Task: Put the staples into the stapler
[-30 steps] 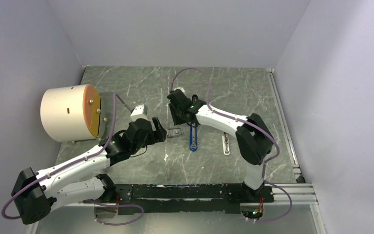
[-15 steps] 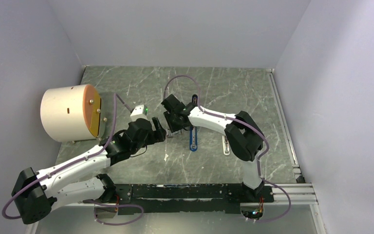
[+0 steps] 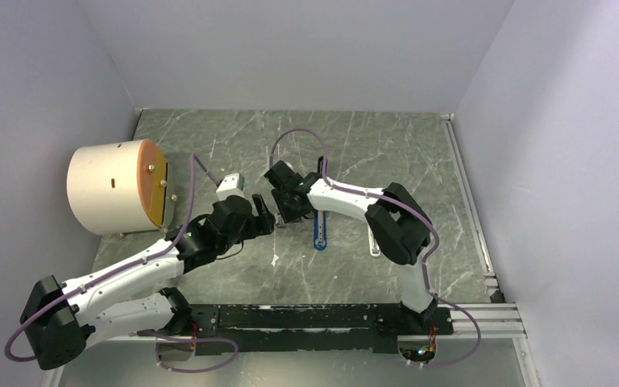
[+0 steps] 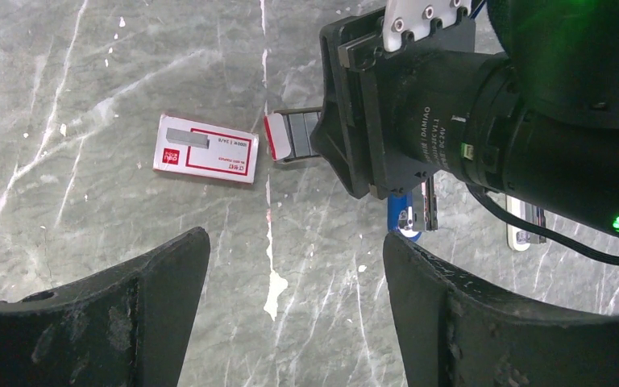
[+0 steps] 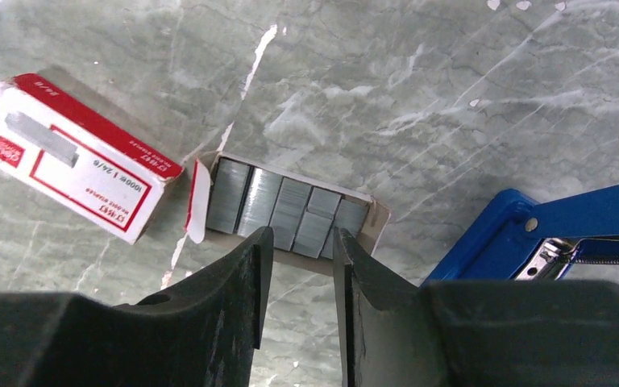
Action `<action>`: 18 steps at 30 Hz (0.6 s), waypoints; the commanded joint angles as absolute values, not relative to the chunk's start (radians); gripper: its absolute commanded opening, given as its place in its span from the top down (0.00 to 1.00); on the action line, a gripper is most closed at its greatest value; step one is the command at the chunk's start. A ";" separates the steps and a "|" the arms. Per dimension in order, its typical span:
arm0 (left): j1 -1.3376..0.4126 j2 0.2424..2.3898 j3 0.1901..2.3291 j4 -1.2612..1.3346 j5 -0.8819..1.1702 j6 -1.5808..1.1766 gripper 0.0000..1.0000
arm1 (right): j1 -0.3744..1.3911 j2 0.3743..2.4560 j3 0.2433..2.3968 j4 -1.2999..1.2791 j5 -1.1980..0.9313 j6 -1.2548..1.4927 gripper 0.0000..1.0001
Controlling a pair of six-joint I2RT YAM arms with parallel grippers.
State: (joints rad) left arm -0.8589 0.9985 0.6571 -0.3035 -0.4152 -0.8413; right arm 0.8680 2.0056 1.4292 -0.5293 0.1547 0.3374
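So the right hand (image 5: 300, 238) is parked right over the staples (image 5: 266, 201). They're sitting in their little open cardboard tray (image 5: 375, 216) on the desk (image 3: 387, 145), with the red box sleeve (image 5: 76, 165) lying just to the left of it. The fingers are a narrow way apart and there's nothing pinched between them as far as I can see.

What matters here is the lineup. The tray's long side runs roughly left to right under that hand, dipping a bit to the right, and the grey blocks sit side by side along it. The finger gap runs the same way, so it straddles about one block in the middle. The staples are just beyond the fingertips, basically straight ahead and down.

The blue stapler (image 5: 580, 210) is off to the right of the tray, close by but not touching it. From above, its long axis points away from the arm bases. Some bare metal shows under the blue top, so I think it's hinged open.

The left hand (image 4: 294, 246) is spread wide and holding nothing, hanging on the near side of the box and tray. The right hand is clearly closer, so my guess is it does the pickup.
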 commanded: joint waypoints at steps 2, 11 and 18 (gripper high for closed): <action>-0.851 0.996 0.655 -0.305 -0.427 -0.835 0.16 | 0.873 2.037 1.455 -0.526 0.191 0.362 0.63; -0.848 0.996 0.657 -0.310 -0.431 -0.832 0.16 | 0.872 2.051 1.471 -0.513 0.205 0.387 0.64; -0.847 0.991 0.651 -0.311 -0.431 -0.833 0.16 | 0.873 2.058 1.470 -0.517 0.203 0.406 0.69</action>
